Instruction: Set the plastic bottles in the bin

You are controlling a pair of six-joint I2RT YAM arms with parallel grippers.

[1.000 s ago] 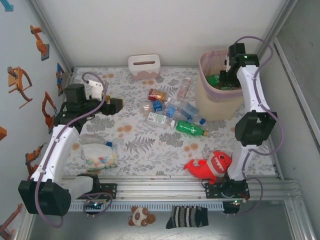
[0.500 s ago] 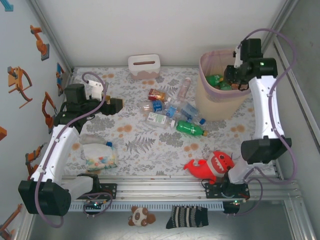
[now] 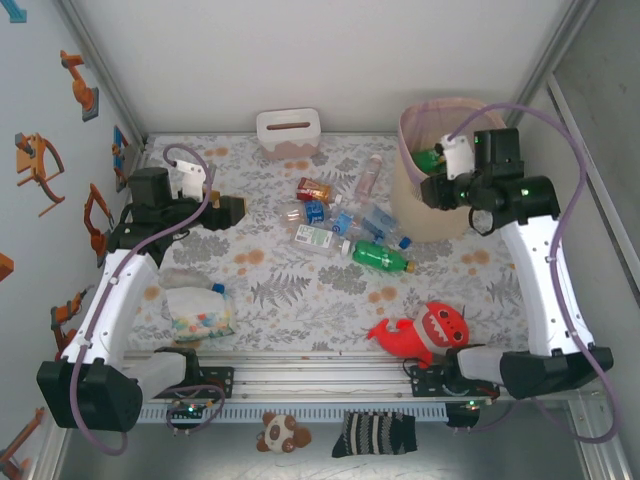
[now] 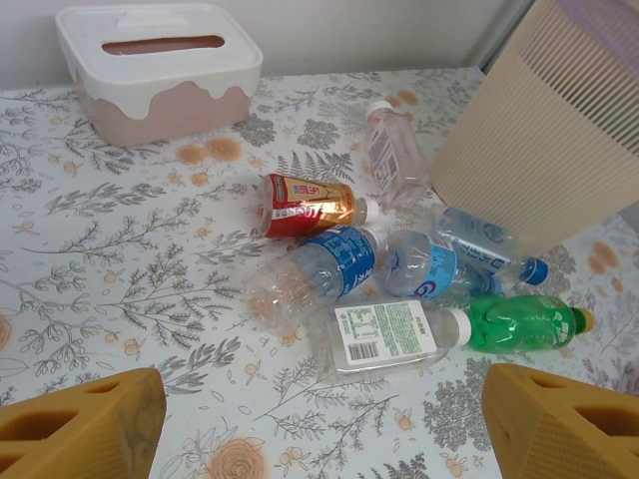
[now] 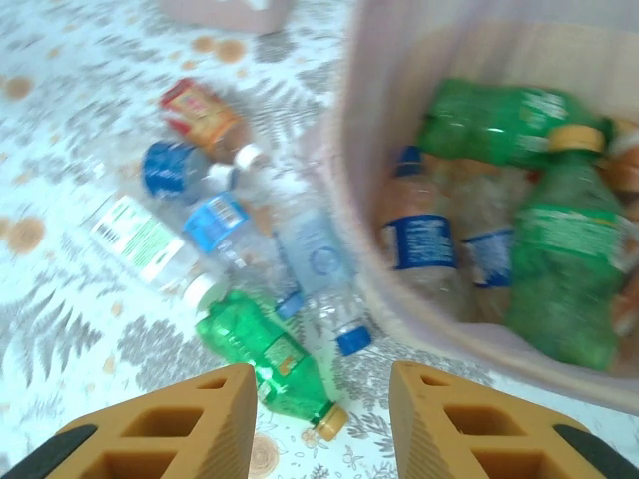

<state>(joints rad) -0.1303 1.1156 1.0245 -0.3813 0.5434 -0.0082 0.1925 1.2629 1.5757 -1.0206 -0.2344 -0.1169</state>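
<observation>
Several plastic bottles lie in a cluster on the floral table: a green one (image 3: 380, 257), a clear one with a white-green label (image 3: 318, 238), a red-gold one (image 3: 315, 188) and a pinkish one (image 3: 369, 175). The bin (image 3: 415, 215) stands at the back right, and several bottles lie inside it, among them a green one (image 5: 564, 259). My right gripper (image 3: 428, 190) hovers over the bin's near rim (image 5: 349, 170). It is open and nothing is between its fingers (image 5: 321, 419). My left gripper (image 3: 238, 210) is wide open and empty, left of the cluster (image 4: 384, 337).
A white box with a slot (image 3: 288, 132) sits at the back. A clear bag of pastel bits (image 3: 198, 312) with a bottle beside it (image 3: 190, 280) lies near left. A red plush shark (image 3: 420, 332) lies at the front right. Walls close in on both sides.
The right arm has swung back from over the bin's far side toward the near-left, so its gripper now hangs over the bin's front rim. The left arm has not moved.
</observation>
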